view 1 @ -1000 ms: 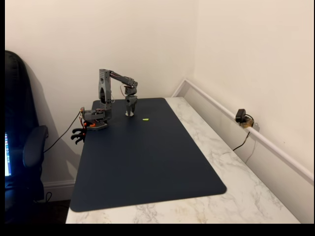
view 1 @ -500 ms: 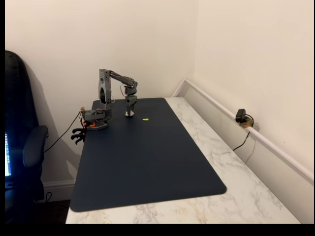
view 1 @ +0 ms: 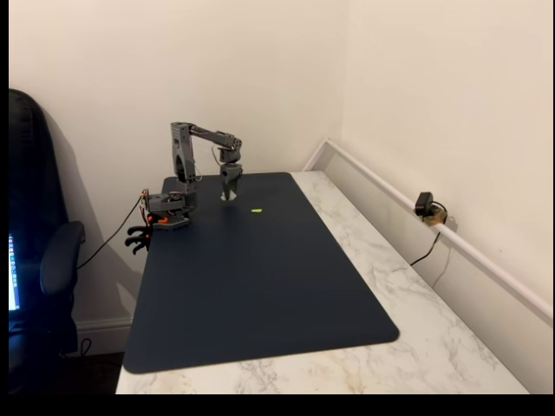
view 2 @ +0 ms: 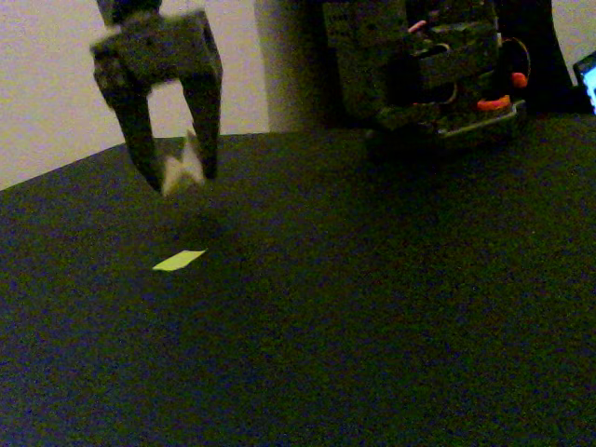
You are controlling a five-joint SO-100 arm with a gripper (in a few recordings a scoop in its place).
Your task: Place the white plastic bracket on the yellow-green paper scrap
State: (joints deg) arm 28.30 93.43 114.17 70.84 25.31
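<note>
My grey gripper (view 2: 180, 172) hangs just above the dark blue mat (view 1: 260, 277), shut on the white plastic bracket (view 2: 182, 166), a pale angular piece between its fingertips. In the wide fixed view the gripper (view 1: 229, 194) points down at the mat's far end. The yellow-green paper scrap (view 2: 179, 260) lies flat on the mat, a little in front of the gripper in the low fixed view and just right of it, scrap (view 1: 257, 210), in the wide one. The bracket is clear of the mat and apart from the scrap.
The arm's base (view 1: 167, 211) stands at the mat's far left corner, with cables trailing off the table. A marble tabletop (view 1: 408, 303) runs along the right, next to a white rail and a small black device (view 1: 425, 205). A dark chair (view 1: 39, 260) stands at the left.
The gripper has risen slightly off the mat with the bracket held in it; the arm's upper link has lifted. The paper scrap has not moved.
</note>
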